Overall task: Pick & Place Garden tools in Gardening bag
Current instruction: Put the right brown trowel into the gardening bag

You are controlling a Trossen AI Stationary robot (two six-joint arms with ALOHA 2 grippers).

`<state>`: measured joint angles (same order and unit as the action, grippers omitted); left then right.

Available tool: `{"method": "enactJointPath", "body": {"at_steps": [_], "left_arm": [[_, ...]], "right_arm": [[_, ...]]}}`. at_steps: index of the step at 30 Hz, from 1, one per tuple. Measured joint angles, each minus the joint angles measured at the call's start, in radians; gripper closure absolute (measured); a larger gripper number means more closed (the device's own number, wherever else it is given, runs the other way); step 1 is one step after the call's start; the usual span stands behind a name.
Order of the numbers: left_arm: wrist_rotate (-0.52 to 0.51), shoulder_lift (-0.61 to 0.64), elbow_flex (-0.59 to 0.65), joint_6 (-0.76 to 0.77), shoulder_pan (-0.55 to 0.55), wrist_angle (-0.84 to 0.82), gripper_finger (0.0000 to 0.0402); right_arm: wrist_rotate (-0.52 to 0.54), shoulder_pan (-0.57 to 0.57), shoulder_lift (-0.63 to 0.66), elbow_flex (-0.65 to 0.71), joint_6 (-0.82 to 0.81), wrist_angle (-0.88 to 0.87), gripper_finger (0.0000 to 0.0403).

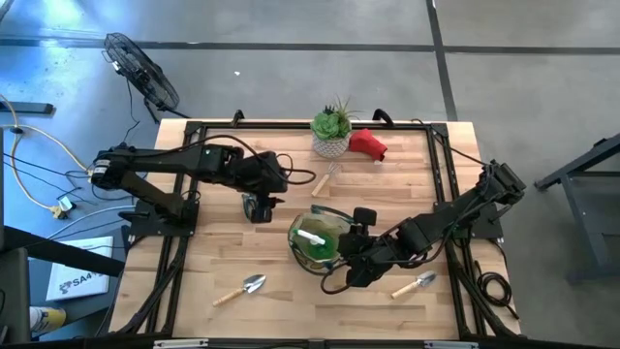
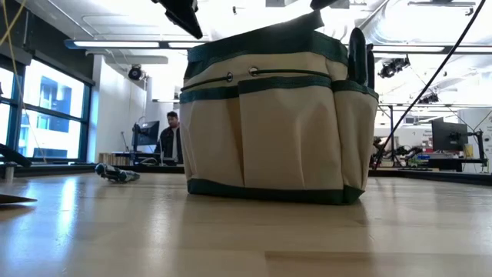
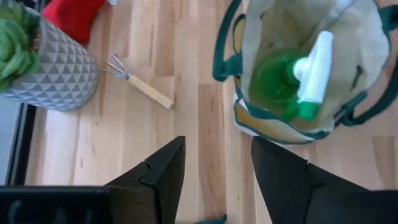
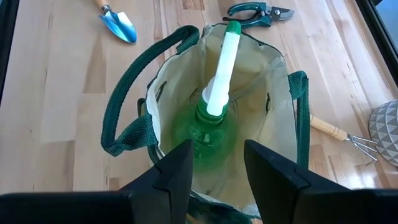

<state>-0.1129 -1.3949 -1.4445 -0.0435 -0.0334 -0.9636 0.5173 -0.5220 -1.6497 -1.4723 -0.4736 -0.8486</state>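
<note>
Overhead | both grippers (image 1: 260, 208) (image 1: 356, 260) open, empty | spray bottle (image 4: 214, 109) inside bag (image 4: 273, 93)

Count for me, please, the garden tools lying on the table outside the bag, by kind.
Trowels: 2
Pruners: 1
Hand rake: 1
Red soft item: 1
Total: 5

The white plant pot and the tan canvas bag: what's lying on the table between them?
A small wooden-handled rake lies on bare wood between white patterned pot and tan green-rimmed bag, seen in the left wrist view.
</note>
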Motion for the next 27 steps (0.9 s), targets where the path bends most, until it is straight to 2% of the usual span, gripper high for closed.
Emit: {"method": "enactJointPath", "body": {"at_steps": [3,6,14,17,20,24,27], "left_arm": [[0.013,0.000,0.000,-0.002,0.000,-0.029,0.0218],[-0.002,0.000,0.000,-0.002,0.000,-0.044,0.0194],[-0.029,0.000,0.000,-0.027,0.000,-0.051,0.0078],[-0.034,0.000,0.000,-0.055,0.000,-0.050,0.0036],[-0.038,0.000,0.000,-0.107,0.000,-0.050,0.0008],[-0.058,0.000,0.000,-0.243,0.015,-0.059,0.0012],[0.015,0.000,0.000,-0.329,0.046,-0.100,0.0015]], "right_arm": [[-0.001,0.000,0.000,0.000,-0.002,0.000,0.0266],[-0.001,0.000,0.000,0.000,-0.002,0.000,0.0266],[-0.053,0.000,0.000,0.000,-0.001,0.002,0.0266],[-0.129,-0.002,0.000,0.000,0.003,0.005,0.0266],[-0.253,-0.015,0.000,0.000,0.000,0.022,0.0266],[-0.412,-0.045,0.000,0.000,-0.033,0.074,0.0266],[-0.475,-0.074,0.000,0.000,-0.109,0.074,0.0266]]}}
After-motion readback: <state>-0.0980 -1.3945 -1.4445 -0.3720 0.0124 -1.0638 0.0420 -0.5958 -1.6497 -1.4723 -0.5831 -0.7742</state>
